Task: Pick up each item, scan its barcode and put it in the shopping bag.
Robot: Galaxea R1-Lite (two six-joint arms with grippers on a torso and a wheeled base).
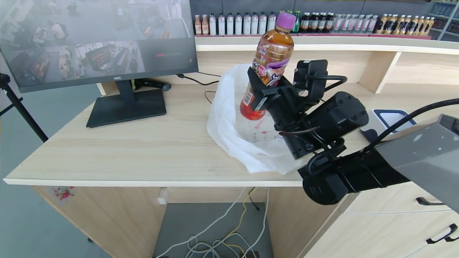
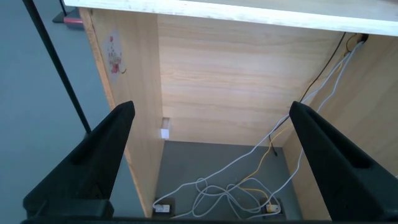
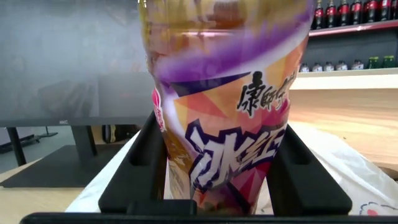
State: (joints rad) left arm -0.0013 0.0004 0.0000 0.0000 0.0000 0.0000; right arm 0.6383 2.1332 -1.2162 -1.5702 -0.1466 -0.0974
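Right gripper (image 1: 264,90) pinches the amber-filled bottle (image 1: 272,53), tilted, at the white shopping bag (image 1: 229,132)'s open mouth; left gripper (image 2: 210,158) is spread.

A bottle (image 3: 224,124) of amber drink with a purple, orange and white label stands upright across the centre of the frame. It is clamped between the two black fingers (image 3: 134,171) of the right tool (image 3: 219,163), one pressed to each side of its label. In the background, the white shopping bag (image 3: 348,168) lies on the pale wooden counter (image 3: 351,115) just behind the tool, with a dark monitor (image 3: 68,62) farther back and shelves of bottles (image 3: 348,15) beyond the counter.
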